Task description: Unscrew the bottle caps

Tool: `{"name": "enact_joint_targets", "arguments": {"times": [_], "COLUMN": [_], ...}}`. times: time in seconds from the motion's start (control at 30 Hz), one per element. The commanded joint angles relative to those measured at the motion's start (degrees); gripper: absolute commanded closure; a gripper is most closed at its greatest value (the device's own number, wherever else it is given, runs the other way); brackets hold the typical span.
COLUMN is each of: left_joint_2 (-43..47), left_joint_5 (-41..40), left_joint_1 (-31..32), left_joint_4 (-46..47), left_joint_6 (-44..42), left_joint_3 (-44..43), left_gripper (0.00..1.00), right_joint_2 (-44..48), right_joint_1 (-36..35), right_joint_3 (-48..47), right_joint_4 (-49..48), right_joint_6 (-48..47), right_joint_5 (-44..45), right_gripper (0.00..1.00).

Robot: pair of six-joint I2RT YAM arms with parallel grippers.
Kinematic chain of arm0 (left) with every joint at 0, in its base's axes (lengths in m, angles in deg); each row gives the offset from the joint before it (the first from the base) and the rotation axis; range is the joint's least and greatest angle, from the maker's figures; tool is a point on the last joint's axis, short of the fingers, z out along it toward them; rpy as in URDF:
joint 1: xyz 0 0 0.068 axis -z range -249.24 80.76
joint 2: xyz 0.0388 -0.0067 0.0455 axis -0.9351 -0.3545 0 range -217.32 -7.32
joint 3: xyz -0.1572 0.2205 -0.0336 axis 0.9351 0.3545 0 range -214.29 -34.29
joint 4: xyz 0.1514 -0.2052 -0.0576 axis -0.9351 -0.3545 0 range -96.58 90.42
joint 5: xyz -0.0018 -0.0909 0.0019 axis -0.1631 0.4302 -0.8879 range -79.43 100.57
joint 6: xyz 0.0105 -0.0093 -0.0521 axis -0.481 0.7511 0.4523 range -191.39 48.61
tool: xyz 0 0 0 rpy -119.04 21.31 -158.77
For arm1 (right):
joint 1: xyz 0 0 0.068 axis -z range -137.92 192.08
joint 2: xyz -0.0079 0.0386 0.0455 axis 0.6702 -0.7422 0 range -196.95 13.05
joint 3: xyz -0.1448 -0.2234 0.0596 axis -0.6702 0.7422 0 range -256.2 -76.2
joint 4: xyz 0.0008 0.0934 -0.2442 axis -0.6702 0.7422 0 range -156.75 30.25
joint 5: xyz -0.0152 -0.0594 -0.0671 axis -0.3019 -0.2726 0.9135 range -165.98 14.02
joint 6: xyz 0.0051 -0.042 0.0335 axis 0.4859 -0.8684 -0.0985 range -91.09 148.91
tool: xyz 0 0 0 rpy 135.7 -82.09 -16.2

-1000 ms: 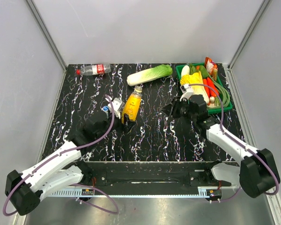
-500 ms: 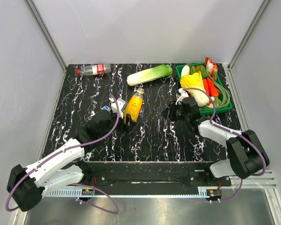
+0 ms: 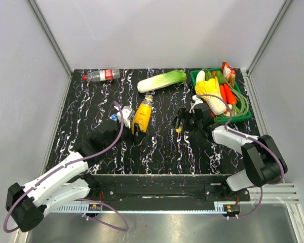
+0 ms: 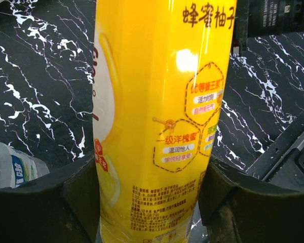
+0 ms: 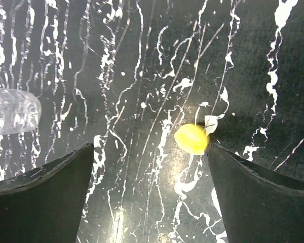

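The orange-juice bottle [image 3: 142, 114] [image 4: 162, 116] stands tilted over the table's middle, its lower body clamped between the fingers of my left gripper [image 3: 136, 125] [image 4: 149, 202]. The yellow cap [image 3: 179, 129] [image 5: 191, 138] lies loose on the black table, just inside the right finger of my right gripper [image 3: 182, 121] [image 5: 149, 157], which stands open and holds nothing. A clear bottle with a blue-white label [image 3: 115, 116] [image 4: 11, 168] lies beside the left gripper. The red-label bottle [image 3: 102, 75] lies at the back left, with its red cap [image 3: 84, 78] on.
A Chinese cabbage [image 3: 162, 80] lies at the back, just beyond the juice bottle's neck. A green basket [image 3: 245, 112] full of toy vegetables stands at the back right, close behind the right arm. White walls enclose the black marbled table [image 3: 162, 152].
My right gripper moved down toward the table and opened, letting go of the yellow cap, which now lies on the table. The left gripper kept its hold on the juice bottle.
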Motion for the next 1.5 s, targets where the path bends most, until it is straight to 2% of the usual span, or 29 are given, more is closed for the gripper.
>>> {"name": "enact_joint_targets", "arguments": {"times": [0.0, 0.3, 0.87, 0.97, 1.2, 1.47], "left_joint_2": [1.94, 2.3, 0.98, 0.1, -3.67, -7.89], "left_joint_5": [-0.06, 2.4, 5.56, 6.44, 10.92, 11.98], "left_joint_1": [-0.04, -0.04, -0.04, -0.04, 0.31, 4.88], "left_joint_4": [-0.4, -2.42, -5.59, -5.59, -5.15, -4.97], "left_joint_6": [1.91, 2.79, 1.91, 1.65, 0.25, -1.34], "left_joint_3": [-2.62, -3.32, -6.31, -6.92, -9.47, -14.92], "left_gripper": [0.98, 0.96, 0.94, 0.94, 0.94, 0.94], "right_joint_2": [6.49, 14.93, 22.76, 23.46, 23.03, 16.0], "right_joint_1": [0.17, 0.17, 0.17, 0.17, 0.17, 0.17], "right_joint_3": [-2.4, -3.11, -10.84, -12.33, -14.18, -17.69], "right_joint_4": [0.93, 4.27, 7.09, 5.6, -4.42, -10.92], "right_joint_6": [-1.37, -1.82, 0.73, 2.48, 8.2, 15.05], "right_joint_5": [1.67, -1.31, -14.32, -16.69, -21.79, -25.93], "right_gripper": [0.0, 0.0, 0.0, 0.0, 0.0, 0.03]}}
